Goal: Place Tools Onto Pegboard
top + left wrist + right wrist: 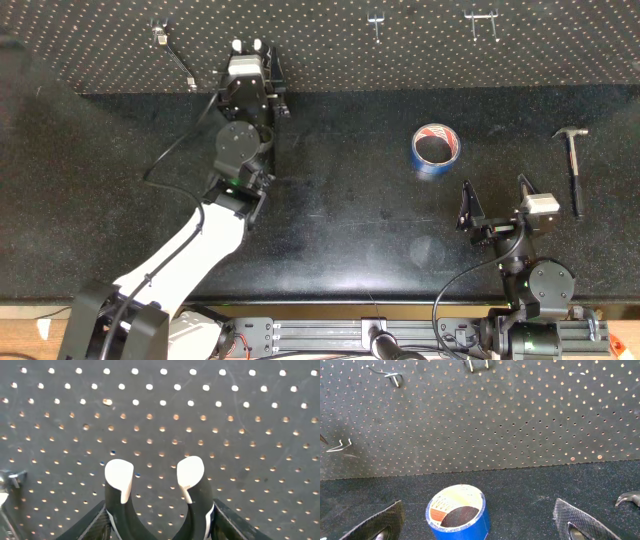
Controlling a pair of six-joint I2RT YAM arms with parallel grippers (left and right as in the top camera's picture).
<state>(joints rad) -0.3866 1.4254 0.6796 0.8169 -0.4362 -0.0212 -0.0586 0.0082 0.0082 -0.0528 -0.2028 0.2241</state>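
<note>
The fingers (119,477) of the left gripper (154,476) hold a black tool between them, its white tips pointed at the pegboard (420,50) and close to it; whether they touch it I cannot tell. A hook (160,38) sits on the board to that gripper's left. The right gripper (496,203) hangs low over the black table (340,200) near its own base, its dark fingers (379,525) spread wide and holding nothing. Ahead of it a roll of blue tape (435,148) lies flat on the table. The hammer (572,165) lies to the tape's right, well apart from it, its head toward the board. Two more hooks (376,22) hang on the board above them.
</note>
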